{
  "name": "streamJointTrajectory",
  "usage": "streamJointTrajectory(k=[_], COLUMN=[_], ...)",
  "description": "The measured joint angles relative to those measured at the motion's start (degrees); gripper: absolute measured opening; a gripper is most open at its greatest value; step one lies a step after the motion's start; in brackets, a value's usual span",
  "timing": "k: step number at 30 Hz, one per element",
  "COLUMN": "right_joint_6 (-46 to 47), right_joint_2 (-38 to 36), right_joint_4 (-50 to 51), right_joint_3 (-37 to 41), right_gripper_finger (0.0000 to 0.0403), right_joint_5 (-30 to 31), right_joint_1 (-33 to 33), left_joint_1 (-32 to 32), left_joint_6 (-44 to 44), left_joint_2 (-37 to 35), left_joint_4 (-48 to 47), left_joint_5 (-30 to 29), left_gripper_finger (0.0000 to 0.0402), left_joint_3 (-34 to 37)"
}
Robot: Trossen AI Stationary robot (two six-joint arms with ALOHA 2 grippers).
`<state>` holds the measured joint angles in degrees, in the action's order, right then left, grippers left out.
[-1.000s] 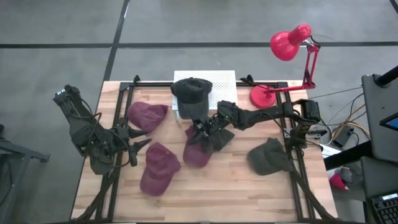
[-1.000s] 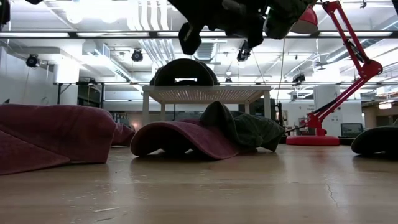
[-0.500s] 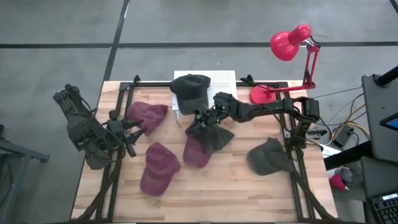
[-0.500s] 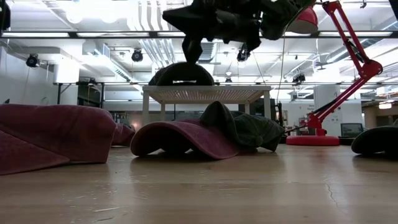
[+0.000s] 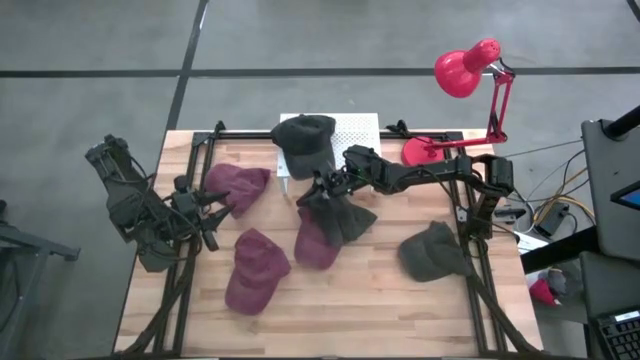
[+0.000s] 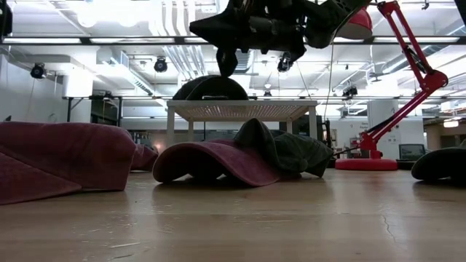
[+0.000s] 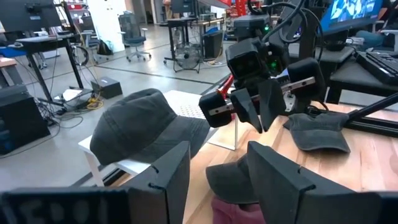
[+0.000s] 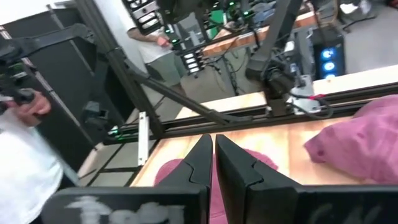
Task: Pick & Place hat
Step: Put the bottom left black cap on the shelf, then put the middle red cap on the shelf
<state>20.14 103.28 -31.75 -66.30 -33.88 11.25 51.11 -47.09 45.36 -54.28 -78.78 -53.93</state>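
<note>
From above, a dark grey hat [image 5: 305, 143] sits on a white stand [image 5: 352, 135], with the right gripper [image 5: 320, 190], fingers closed and empty, just beside it. The left wrist view shows its soft, rounded crown; the left gripper [image 7: 214, 180] hangs open, holding nothing.

No text, label or number can be read anywhere.
</note>
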Motion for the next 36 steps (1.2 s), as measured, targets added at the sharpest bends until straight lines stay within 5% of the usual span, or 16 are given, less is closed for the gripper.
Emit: streamJointTrajectory(k=[13, 22, 36], right_joint_6=[-0.58, 12.08, 4.31], right_joint_2=[0.04, -4.14, -14.83], right_joint_4=[-2.08, -6.68, 0.28], right_joint_3=[-0.02, -0.02, -0.07], right_gripper_finger=[0.0018, 0.0018, 0.0018], right_joint_5=[8.19, 2.32, -6.51], right_joint_1=[0.48, -0.44, -0.79], left_joint_1=[0.00, -0.65, -13.05], left_joint_6=[-0.34, -2.88, -0.21], left_joint_2=[-0.04, -0.16, -0.88], left_joint_4=[-1.27, -1.31, -1.49], left_joint_5=[0.07, -1.05, 10.98], left_gripper_finger=[0.0163, 0.0163, 0.0163], left_joint_3=[0.00, 0.01, 0.02])
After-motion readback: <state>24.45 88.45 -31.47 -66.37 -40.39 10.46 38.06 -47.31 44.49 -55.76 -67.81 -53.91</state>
